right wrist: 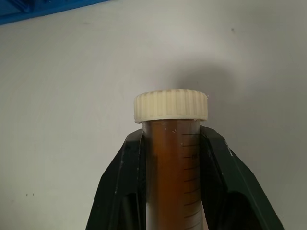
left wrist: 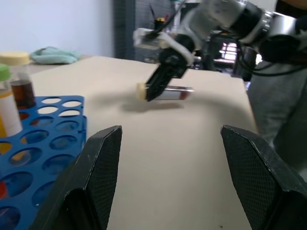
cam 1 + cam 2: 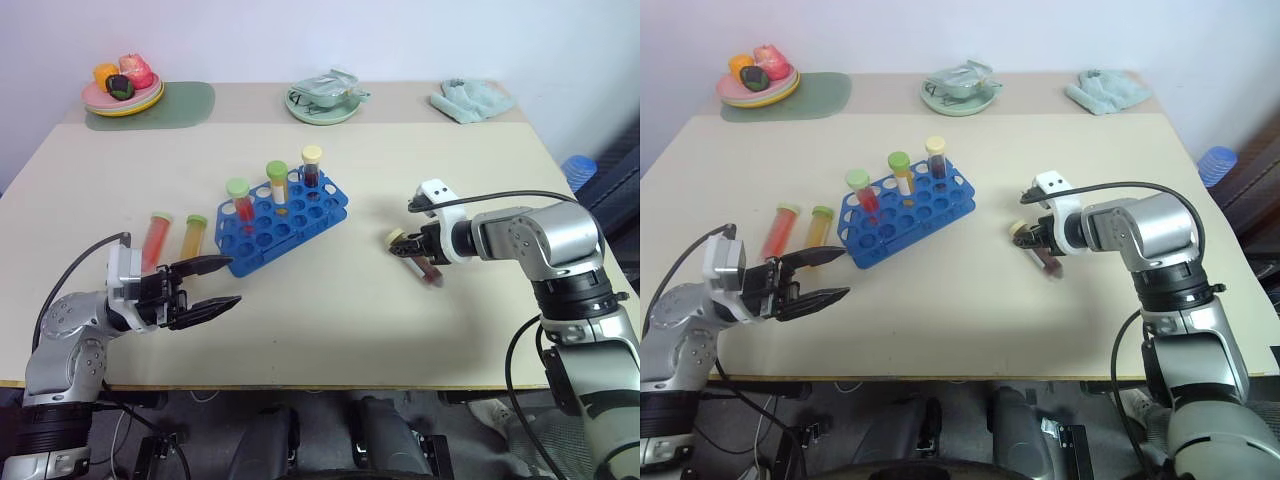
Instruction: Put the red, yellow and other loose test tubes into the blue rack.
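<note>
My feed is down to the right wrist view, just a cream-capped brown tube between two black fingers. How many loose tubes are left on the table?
Observer: Two more, the red tube and the orange-yellow tube, lying side by side just left of the blue rack.
Operator: Is the rack empty?
Observer: No, three capped tubes stand upright in it.
Operator: Where is my brown tube?
Observer: To the right of the rack, in the right gripper, which is shut on the brown tube, low over the table.
Operator: And the left gripper?
Observer: The left gripper is open, near the two lying tubes.
</note>
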### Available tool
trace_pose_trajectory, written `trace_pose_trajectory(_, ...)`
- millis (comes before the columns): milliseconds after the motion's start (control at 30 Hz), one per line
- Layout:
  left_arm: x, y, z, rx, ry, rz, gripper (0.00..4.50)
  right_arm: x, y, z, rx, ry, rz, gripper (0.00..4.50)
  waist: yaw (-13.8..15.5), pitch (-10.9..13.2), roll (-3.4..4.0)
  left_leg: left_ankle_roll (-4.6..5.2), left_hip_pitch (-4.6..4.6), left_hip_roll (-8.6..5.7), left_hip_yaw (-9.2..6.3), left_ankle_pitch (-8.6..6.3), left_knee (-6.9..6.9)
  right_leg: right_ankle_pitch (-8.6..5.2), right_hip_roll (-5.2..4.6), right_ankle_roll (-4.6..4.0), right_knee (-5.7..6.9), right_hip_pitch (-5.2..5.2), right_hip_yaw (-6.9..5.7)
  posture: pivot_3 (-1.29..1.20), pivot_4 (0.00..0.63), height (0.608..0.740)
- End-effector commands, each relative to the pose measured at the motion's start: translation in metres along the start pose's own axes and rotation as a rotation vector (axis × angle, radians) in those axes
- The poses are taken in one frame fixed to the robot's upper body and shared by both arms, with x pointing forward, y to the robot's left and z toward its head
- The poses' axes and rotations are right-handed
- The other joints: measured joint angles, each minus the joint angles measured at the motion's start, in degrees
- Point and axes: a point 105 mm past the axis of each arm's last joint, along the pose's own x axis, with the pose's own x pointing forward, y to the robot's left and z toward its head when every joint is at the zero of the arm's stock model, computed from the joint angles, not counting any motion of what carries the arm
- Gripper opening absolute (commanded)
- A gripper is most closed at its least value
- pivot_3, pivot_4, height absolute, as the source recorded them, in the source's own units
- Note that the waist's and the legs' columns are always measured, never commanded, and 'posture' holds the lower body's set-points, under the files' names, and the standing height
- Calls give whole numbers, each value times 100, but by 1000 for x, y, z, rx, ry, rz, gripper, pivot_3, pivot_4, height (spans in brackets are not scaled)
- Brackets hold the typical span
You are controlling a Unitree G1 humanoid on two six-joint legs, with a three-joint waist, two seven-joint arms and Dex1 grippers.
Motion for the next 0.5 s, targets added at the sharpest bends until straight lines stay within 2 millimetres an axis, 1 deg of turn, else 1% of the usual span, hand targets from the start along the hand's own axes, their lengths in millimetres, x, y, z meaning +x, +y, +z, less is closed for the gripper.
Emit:
trace_pose_trajectory(33,6,-1,13,58,-6,-34,3358,2,-2,5,-26,14,-8,1365,16,0,0,0,0,0,0,0,0,0,0,0,0,0,0,0,150,740)
trace_pose_trajectory(67,7,-1,13,59,-7,-34,3358,4,-3,3,-33,26,-16,1901,15,0,0,1,-1,0,0,-1,0,0,0,0,-2,0,0,0,150,740)
trace_pose_trajectory(167,9,-3,12,54,-9,-28,3358,9,-7,-4,-60,59,-32,3278,9,-1,-1,3,-1,0,1,-2,0,0,0,1,-5,1,0,0,150,740)
trace_pose_trajectory(233,11,-4,11,49,-9,-32,3358,11,-10,-7,-88,79,-53,4365,-4,-2,-2,3,1,0,1,-2,1,1,0,1,-4,4,-1,0,150,740)
trace_pose_trajectory(267,11,-5,11,48,-8,-33,3358,11,-10,-8,-100,87,-59,4479,-8,-2,-4,3,4,0,0,-2,2,1,0,1,-4,8,-1,0,150,740)
trace_pose_trajectory(400,14,-3,11,51,-12,-26,3358,9,-16,-17,-176,205,-130,4479,-5,-3,-4,3,12,0,0,-2,5,1,0,1,-4,19,-1,0,150,740)
trace_pose_trajectory(500,16,-5,10,46,-15,-29,3358,5,-10,-22,-91,286,-101,4479,38,-4,-5,3,11,0,-2,-2,4,1,0,1,-8,18,-4,0,150,740)
